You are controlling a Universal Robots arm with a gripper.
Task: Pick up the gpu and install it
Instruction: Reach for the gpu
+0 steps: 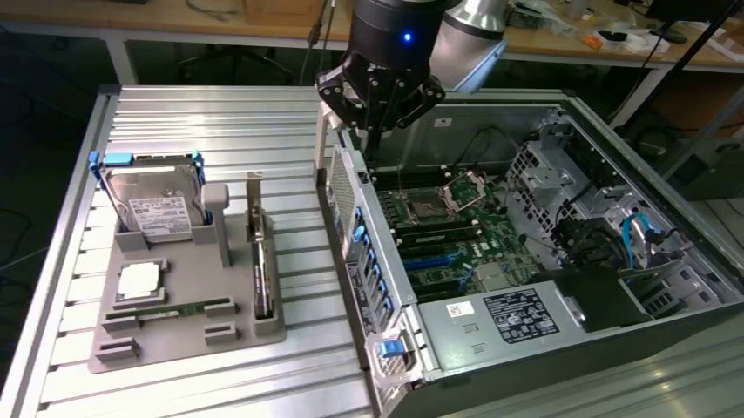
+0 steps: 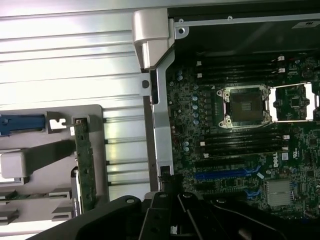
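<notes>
The gpu (image 1: 261, 261) stands on its long edge in a slot of the grey holder (image 1: 186, 344) at the exterior view's left, its silver bracket end pointing up at the far side. In the wrist view the gpu (image 2: 85, 165) appears as a narrow green-edged strip. My gripper (image 1: 371, 132) hangs above the far end of the left wall of the open computer case (image 1: 384, 287), up and to the right of the gpu and well apart from it. Its fingers (image 2: 170, 200) are shut with nothing between them.
The holder also carries a hard drive with blue rails (image 1: 157, 205), a processor (image 1: 139, 279) and a memory stick (image 1: 163, 309). Inside the case lie the motherboard (image 1: 465, 235), the open processor socket (image 2: 245, 105) and blue expansion slots (image 2: 225, 175). Ribbed aluminium table (image 1: 209, 122) lies around them.
</notes>
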